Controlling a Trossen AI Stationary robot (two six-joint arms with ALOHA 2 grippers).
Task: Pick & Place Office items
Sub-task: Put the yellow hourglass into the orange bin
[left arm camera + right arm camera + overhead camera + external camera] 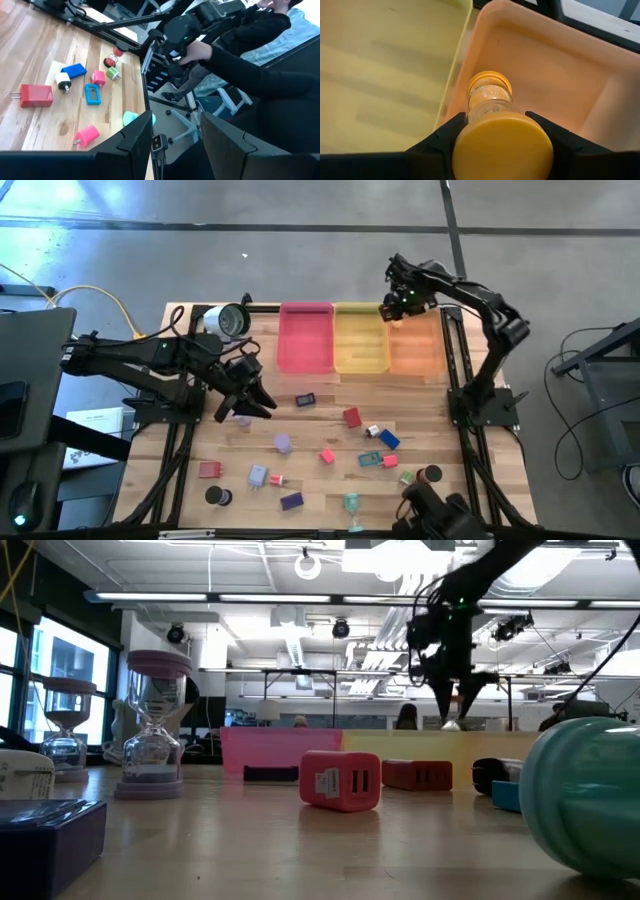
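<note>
Right wrist view, right gripper (pixel 502 142) clamped on yellow sand timer (pixel 492 120) over orange tray (pixel 580 75) at tabletop's one o'clock, left gripper (pixel 243 393) open at nine o'clock, office items (pixel 352 417) scattered toward six

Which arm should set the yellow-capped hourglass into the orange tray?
The right. Its claw holds the yellow-capped glass hourglass directly above the translucent orange tray. The left claw hovers open above the wooden table.
</note>
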